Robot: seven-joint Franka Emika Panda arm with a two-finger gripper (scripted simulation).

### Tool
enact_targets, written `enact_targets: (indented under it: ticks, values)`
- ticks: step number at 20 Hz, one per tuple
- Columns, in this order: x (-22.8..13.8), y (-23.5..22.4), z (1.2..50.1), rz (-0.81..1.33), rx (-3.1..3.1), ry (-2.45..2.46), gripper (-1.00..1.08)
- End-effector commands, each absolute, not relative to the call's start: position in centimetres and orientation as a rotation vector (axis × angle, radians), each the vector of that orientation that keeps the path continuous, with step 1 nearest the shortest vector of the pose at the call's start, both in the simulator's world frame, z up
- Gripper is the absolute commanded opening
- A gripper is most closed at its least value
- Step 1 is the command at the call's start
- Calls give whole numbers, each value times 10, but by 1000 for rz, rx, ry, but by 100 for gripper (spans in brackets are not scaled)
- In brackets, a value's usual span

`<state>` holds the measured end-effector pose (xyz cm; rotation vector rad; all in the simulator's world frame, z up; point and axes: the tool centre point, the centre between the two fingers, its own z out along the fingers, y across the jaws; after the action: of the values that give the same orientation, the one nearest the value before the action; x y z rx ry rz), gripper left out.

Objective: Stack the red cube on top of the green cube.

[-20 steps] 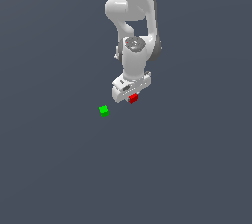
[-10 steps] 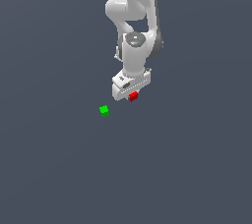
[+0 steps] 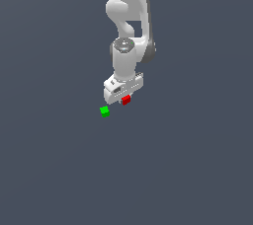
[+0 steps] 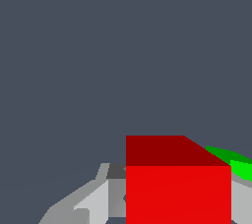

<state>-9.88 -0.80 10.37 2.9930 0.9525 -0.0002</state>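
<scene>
- The white two-fingered claw [image 3: 124, 95] at the end of the white jointed arm [image 3: 129, 26] points straight down and is clenched on the small bright red cube [image 3: 126, 99]; in the wrist view that cube [image 4: 178, 188] fills the space between the pale grey fingers [image 4: 93, 201], which fits a firm grasp.
- The red cube shows just under the claw body, with only its lower part peeking out, so the fingers appear to grip it by two opposite sides and leave its underside free to be set on something.
- I judge the cube is held off the surface for carrying, though the exterior view gives no shadow to confirm its height.
- The small bright green cube [image 3: 104, 111] sits alone on the surface, near the claw, towards the exterior view's left and a little nearer the camera; it is apart from the red cube, not touching it.
- In the wrist view a slice of the green cube [image 4: 235, 163] shows just past the red cube's edge, so the target is close but not yet beneath the load.
- The stacking step is not yet done; the held cube would need to be brought over the green one, squared to it, and lowered.
- The flat plain dark blue-grey surface [image 3: 188, 169] fills both views evenly; no edge, wall or other object is visible.
</scene>
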Motion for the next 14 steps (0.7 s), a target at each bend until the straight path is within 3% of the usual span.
enact_targets:
  ticks: [1,14]
  values:
    - [-95,-28,96,0,2993,951,-100]
    - [-75,-114,63,0,2994,951,-100]
